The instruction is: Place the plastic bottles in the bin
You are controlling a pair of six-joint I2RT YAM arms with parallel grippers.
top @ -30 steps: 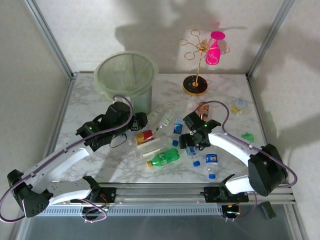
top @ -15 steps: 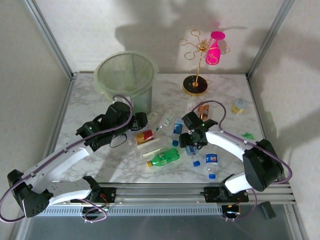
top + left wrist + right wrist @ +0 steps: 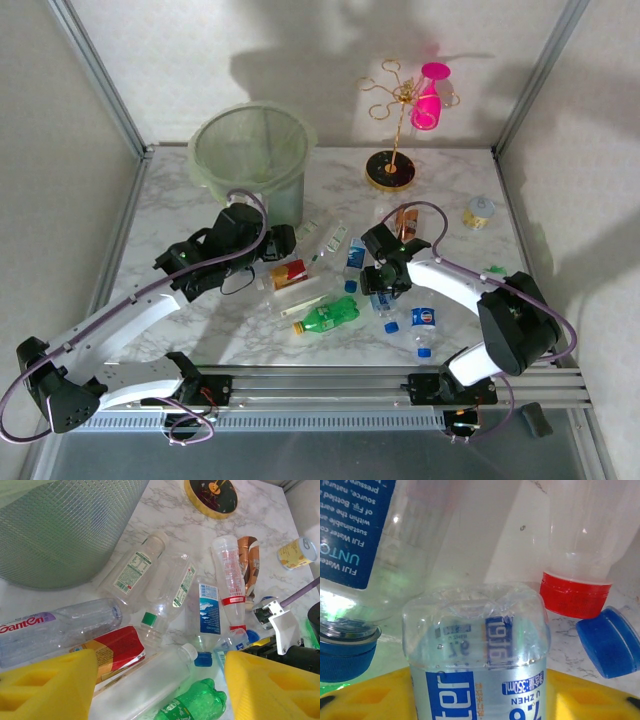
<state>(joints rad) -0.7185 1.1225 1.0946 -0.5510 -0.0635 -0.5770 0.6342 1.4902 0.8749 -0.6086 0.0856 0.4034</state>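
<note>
Several plastic bottles lie in a heap at mid-table, among them a green bottle (image 3: 328,315) and a red-labelled one (image 3: 288,273). The pale-green bin (image 3: 250,150) stands at the back left. My right gripper (image 3: 383,285) is down in the heap. Its yellow fingers (image 3: 365,697) press both sides of a clear bottle with a blue label (image 3: 475,645). My left gripper (image 3: 283,243) hovers open beside the bin, fingers (image 3: 45,685) wide apart above a frosted white-capped bottle (image 3: 150,680) and the green bottle (image 3: 195,705).
A pink goblet (image 3: 428,100) hangs on a gold wire stand with a black base (image 3: 390,170) at the back. A tan cup (image 3: 479,211) lies at the right. A blue-capped bottle (image 3: 370,545), a red-capped bottle (image 3: 577,555) and a loose blue cap (image 3: 610,640) crowd the held bottle.
My right gripper has slid slightly left into the heap and its jaws have closed on the blue-labelled bottle. The left arm has not moved.
</note>
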